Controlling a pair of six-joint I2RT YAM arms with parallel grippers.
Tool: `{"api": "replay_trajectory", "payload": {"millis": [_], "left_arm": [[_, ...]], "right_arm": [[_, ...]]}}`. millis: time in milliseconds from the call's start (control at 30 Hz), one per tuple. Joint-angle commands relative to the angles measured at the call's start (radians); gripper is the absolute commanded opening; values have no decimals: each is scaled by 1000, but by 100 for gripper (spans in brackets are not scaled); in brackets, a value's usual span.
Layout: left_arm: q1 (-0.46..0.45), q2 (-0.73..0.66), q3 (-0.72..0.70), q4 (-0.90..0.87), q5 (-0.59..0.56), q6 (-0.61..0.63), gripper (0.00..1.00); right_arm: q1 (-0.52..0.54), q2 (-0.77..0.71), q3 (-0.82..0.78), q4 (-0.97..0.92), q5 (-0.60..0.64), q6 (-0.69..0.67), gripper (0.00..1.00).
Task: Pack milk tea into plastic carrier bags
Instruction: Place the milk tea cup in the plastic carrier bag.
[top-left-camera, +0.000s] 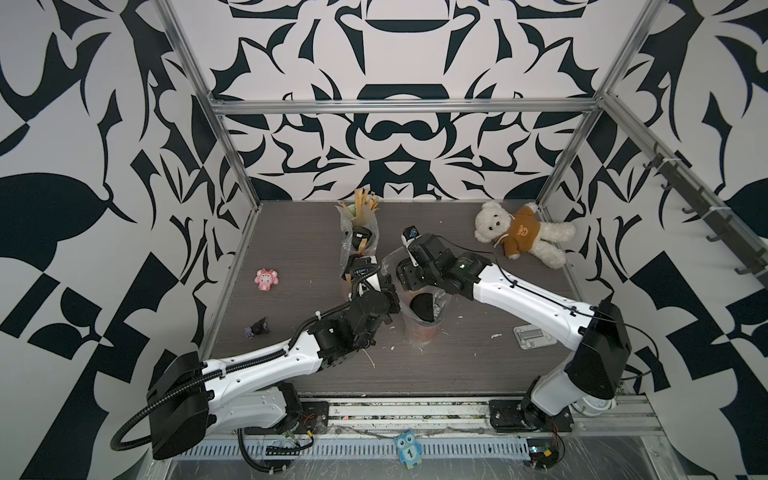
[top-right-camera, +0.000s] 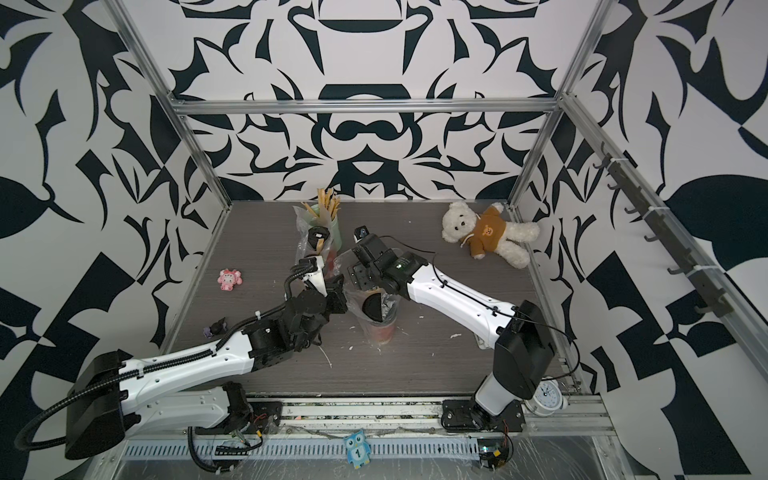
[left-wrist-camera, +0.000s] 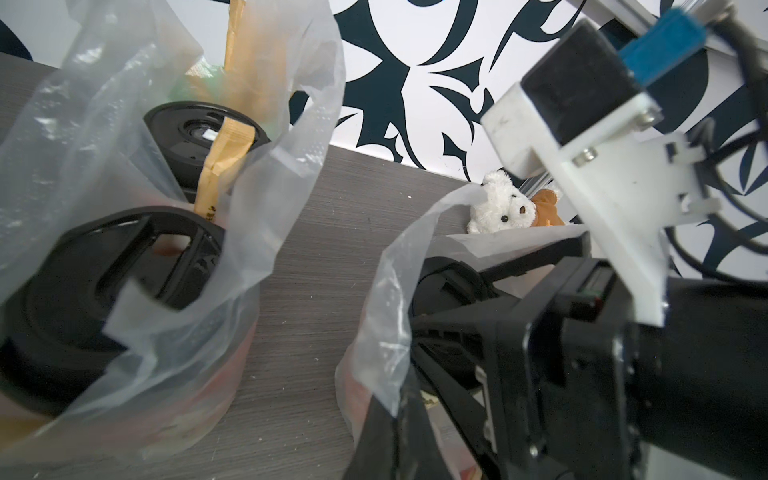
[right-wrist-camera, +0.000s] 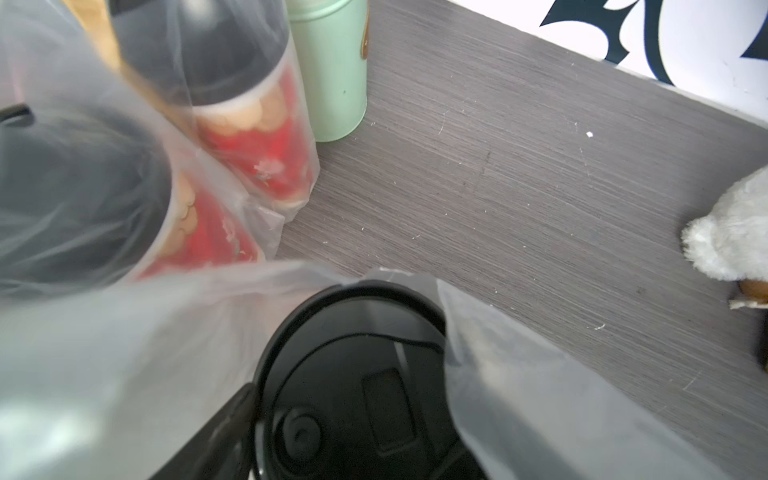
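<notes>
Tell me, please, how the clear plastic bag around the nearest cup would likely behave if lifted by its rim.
Probably floppy: the plastic bag is thin, crinkled film slumped around the cup. Lifted, it would likely stretch taut first, and the tall cup might tip inside.

One carrier bag (top-left-camera: 440, 299) stands at the centre of the counter (top-left-camera: 457, 365), holding a cup (top-left-camera: 422, 308). A second bag (top-left-camera: 347, 245), holding two cups (right-wrist-camera: 253, 137), stands behind it to the left, beside the stick holder (right-wrist-camera: 332, 70) near the back edge. A teddy bear (top-left-camera: 523, 235) lies in the back right corner, two toys (top-left-camera: 266, 280) along the left edge.
</notes>
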Motion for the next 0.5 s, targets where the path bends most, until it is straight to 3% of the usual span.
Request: {"api": "replay_trajectory", "payload": {"millis": [0, 200, 367, 467], "left_arm": [[2, 7, -19, 9, -11, -25, 0], [2, 14, -24, 1, -11, -33, 0], [2, 19, -39, -8, -21, -56, 0], [2, 22, -51, -4, -23, -66, 0]], "right_arm": [[1, -53, 39, -36, -16, 15, 86], [2, -101, 80, -77, -24, 19, 87], [2, -131, 206, -191, -25, -16, 85], [-2, -143, 255, -196, -25, -55, 78]]}}
